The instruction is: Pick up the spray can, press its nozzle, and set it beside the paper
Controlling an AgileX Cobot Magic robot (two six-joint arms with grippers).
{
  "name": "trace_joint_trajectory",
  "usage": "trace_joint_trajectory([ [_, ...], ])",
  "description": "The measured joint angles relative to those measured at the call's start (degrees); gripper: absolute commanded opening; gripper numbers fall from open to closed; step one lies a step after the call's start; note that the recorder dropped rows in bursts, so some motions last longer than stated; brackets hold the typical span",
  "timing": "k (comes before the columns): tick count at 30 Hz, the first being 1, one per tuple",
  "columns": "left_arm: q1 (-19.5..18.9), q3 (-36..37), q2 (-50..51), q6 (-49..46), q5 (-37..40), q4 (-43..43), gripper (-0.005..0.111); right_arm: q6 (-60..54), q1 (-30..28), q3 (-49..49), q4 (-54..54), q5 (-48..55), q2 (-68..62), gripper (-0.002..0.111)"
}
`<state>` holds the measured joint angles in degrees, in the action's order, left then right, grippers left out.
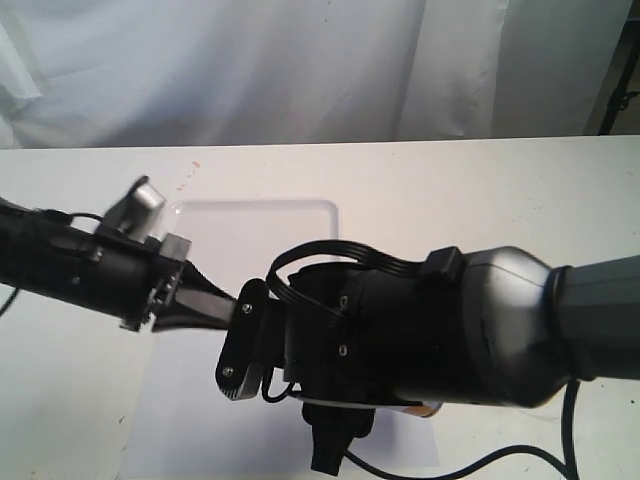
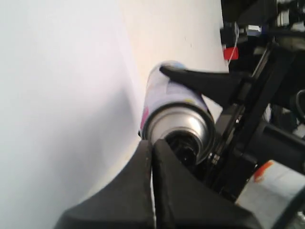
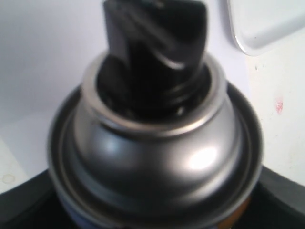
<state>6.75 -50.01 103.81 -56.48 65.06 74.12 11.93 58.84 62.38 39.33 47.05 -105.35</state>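
My right gripper [image 3: 157, 212] is shut on the spray can [image 3: 157, 148], whose silver dome fills the right wrist view. The black nozzle [image 3: 152, 90] rises from the dome. In the left wrist view the can [image 2: 174, 107] lies sideways above the pale lavender paper [image 2: 57, 95], with a right finger [image 2: 205, 81] along its label. My left gripper [image 2: 152, 143] is shut and holds nothing; its tips are clear of the nozzle [image 2: 183, 143]. In the exterior view the left gripper [image 1: 230, 305] points at the right arm [image 1: 450, 320], which hides the can.
The glossy white tray [image 1: 250, 225] lies on the white table behind both grippers, and its corner [image 3: 267, 24] shows in the right wrist view. The paper [image 1: 200, 420] spreads below the arms toward the front edge. A white curtain hangs behind the table.
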Motion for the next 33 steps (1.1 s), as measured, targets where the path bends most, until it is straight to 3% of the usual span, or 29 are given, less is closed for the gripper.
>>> trace_joint_trajectory([
  [6, -10.90, 3.48, -15.89, -1.30, -5.89, 0.68, 0.000, 0.46, 0.00, 0.00, 0.10, 0.41, 0.00, 0.000],
  [10, -14.76, 7.63, -30.09, -1.90, -11.50, -0.62, 0.000, 2.94, -0.36, 0.00, 0.10, 0.52, 0.00, 0.000],
  [15, -15.37, 11.74, -48.57, 1.81, -18.00, -7.17, 0.000, 7.83, -4.41, 0.00, -1.18, -0.39, 0.11, 0.000],
  [22, -15.37, 17.13, -64.36, 11.73, -21.62, -10.23, 0.000, 10.39, -13.15, 0.00, -6.91, -9.26, 5.94, 0.000],
  [27, -15.37, 23.80, -73.36, 13.79, -23.38, -10.43, 0.000, 12.39, -20.01, -2.02, -11.16, -20.20, 10.89, 0.000],
  [33, -15.37, 30.68, -85.99, 15.96, -26.30, -12.67, 0.000, 13.66, -27.93, -5.56, -13.39, -45.78, 11.71, 0.000],
])
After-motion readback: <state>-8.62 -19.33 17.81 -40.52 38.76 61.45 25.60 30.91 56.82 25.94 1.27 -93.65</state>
